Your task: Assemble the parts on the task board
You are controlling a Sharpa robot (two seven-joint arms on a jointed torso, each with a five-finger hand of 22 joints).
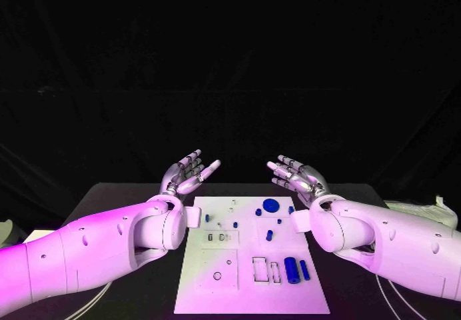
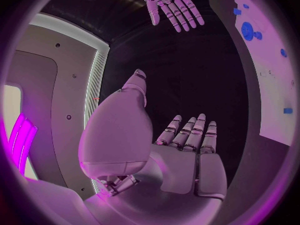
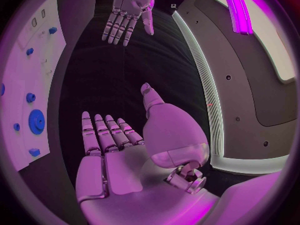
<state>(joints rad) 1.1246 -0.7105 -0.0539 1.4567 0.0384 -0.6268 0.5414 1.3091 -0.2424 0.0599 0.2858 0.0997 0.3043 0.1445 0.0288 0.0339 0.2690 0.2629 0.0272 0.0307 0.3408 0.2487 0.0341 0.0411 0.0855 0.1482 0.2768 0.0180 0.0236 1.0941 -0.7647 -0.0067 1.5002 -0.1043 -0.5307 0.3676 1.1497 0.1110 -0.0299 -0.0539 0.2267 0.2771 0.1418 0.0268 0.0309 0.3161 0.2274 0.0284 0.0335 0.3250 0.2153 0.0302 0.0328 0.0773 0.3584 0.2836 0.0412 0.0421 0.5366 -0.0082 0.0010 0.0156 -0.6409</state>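
The black table (image 1: 134,200) filled the lower half of the head view. The white task board (image 1: 230,293) lay at lower centre, running from mid-frame to the bottom edge.

The left hand (image 1: 187,172) stood just left of centre, above the board's upper left corner, its fingers spread and raised, holding nothing. The left wrist view confirmed an open palm (image 2: 187,160) with fingers extended side by side. The right hand (image 1: 296,177) mirrored it just right of centre, above the board's upper right corner, likewise spread and empty; its wrist view showed the same flat, open palm (image 3: 109,155). Neither hand touched the board or any part.

The parts lay on the board. A blue cylinder (image 1: 290,269) and a thinner blue bar (image 1: 304,269) sat side by side at the board's lower right, next to rectangular recesses (image 1: 260,269). A blue disc (image 1: 271,205) lay near the upper edge, right of centre. Several small blue pieces (image 1: 270,235) were scattered across the middle band. Whether any piece was seated in its recess could not be told.

Assessment: no step was in hand; the hands appeared to be at a ready pose, with assembly not yet begun. The next move would call for one hand to descend over a loose part and close on it. The small pieces would demand a fine pinch.
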